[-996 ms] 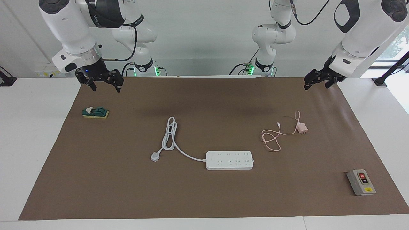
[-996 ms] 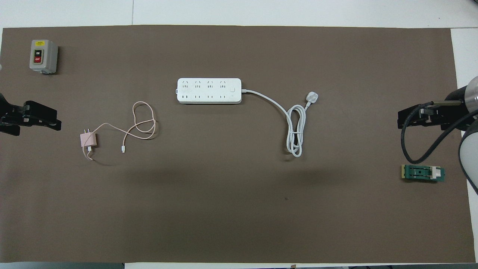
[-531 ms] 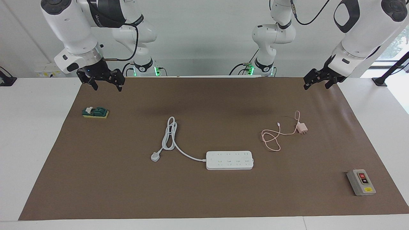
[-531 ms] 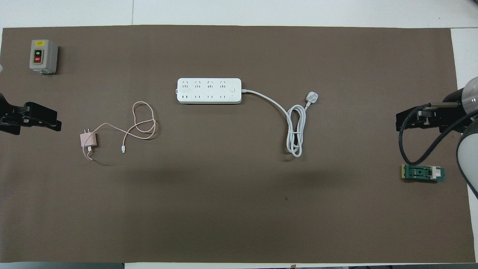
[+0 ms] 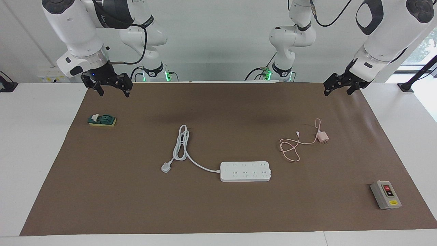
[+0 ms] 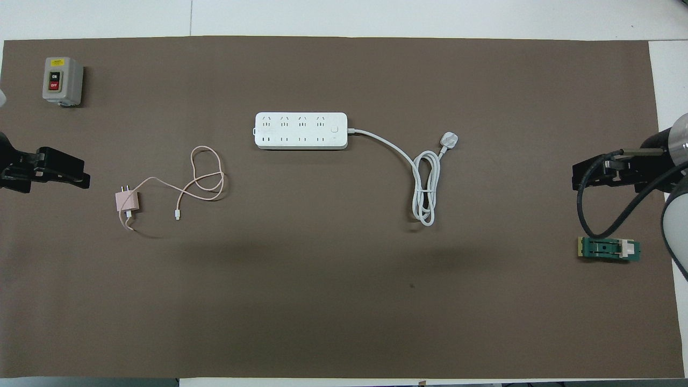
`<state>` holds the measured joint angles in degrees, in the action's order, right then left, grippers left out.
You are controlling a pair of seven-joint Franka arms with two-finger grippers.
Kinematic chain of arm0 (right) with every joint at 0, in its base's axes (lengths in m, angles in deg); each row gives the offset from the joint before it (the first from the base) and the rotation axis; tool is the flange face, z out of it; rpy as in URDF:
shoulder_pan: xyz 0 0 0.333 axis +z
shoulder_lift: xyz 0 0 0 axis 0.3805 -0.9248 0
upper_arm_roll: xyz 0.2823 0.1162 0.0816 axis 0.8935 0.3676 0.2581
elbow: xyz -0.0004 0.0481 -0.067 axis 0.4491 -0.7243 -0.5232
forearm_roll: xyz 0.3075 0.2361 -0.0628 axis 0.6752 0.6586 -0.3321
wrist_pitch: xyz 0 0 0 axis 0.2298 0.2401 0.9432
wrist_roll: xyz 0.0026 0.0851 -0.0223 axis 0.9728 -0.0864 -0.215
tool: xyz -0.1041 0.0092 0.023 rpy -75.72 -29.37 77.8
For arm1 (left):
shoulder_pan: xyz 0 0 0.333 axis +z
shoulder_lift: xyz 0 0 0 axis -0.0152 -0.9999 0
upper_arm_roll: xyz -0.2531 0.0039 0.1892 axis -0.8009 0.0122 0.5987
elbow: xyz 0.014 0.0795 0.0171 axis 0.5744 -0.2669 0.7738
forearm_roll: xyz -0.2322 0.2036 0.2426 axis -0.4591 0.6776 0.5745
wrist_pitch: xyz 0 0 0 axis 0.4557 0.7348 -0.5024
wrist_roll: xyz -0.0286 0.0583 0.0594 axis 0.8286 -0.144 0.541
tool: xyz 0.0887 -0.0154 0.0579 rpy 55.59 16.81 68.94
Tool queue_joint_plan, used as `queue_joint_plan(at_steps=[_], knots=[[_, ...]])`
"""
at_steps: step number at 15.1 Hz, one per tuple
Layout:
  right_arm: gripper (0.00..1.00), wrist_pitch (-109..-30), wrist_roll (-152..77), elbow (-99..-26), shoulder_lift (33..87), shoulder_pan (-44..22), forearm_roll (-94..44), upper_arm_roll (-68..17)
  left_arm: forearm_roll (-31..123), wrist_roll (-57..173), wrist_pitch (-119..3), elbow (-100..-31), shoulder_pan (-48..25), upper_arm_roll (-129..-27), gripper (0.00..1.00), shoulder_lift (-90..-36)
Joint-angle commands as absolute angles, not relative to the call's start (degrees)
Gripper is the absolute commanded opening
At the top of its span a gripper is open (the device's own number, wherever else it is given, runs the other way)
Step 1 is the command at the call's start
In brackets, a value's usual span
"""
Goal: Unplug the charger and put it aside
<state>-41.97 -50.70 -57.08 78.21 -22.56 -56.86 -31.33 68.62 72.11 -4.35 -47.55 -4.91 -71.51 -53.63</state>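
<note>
The charger (image 5: 322,137) (image 6: 128,202), a small pale pink adapter, lies flat on the brown mat toward the left arm's end. Its prongs are free and its thin pink cable (image 6: 204,147) loops loosely beside it. It is apart from the white power strip (image 5: 245,171) (image 6: 301,130) and nearer to the robots than the strip. My left gripper (image 5: 338,92) (image 6: 85,173) hangs open over the mat's edge at its own end, holding nothing. My right gripper (image 5: 114,95) (image 6: 574,177) hangs open and empty over the mat's other end.
The strip's thick white cord ends in a plug (image 5: 166,167) (image 6: 449,141) toward the right arm's end. A green knife switch (image 5: 102,120) (image 6: 609,249) lies below the right gripper. A grey on/off switch box (image 5: 385,195) (image 6: 62,80) sits at a mat (image 5: 218,212) corner, farther out than the charger.
Both grippers have drifted only slightly. Nothing on the mat has moved.
</note>
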Motion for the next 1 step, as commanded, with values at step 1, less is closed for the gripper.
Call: queue_joint_plan(at_steps=[1], knots=[[1.00, -41.29, -51.78, -57.96, 79.26, -22.98, -56.01, -31.03, 69.39, 72.72, -5.14, -48.51, -5.89, -71.00, 1.00, -52.43]])
